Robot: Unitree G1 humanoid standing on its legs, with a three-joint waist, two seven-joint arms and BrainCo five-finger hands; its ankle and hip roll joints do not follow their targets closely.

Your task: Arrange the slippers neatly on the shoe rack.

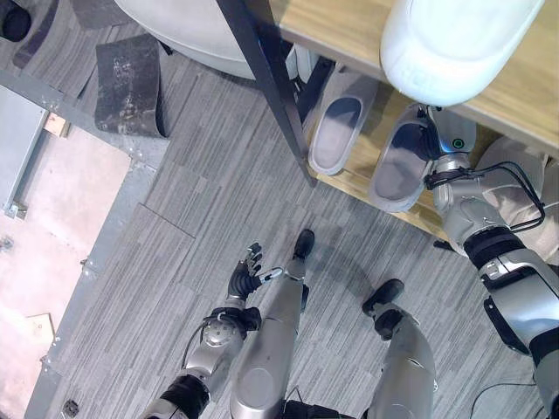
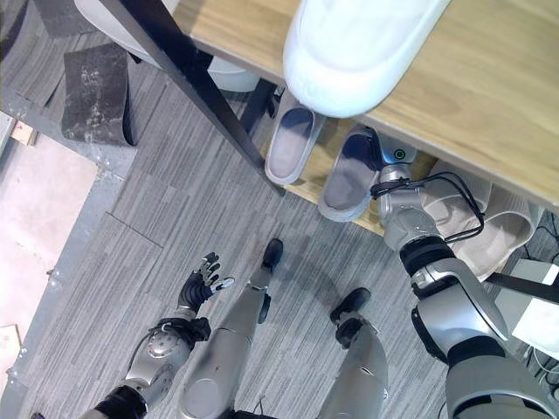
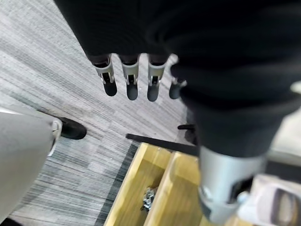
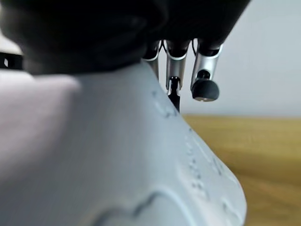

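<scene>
Grey slipper (image 4: 117,155) lies directly under right hand's (image 1: 434,140) fingers (image 4: 203,80).

Dark mat (image 1: 128,83) on grey floor (image 1: 201,192), beside perhaps a pale tub (image 1: 179,30).

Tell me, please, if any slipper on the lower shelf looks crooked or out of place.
Yes. The grey slipper under the right hand lies slanted, its heel end past the front edge of the lower shelf, while the neighbouring slipper sits further in. The pair does not look aligned yet. The left hand hangs idle over the floor.
</scene>
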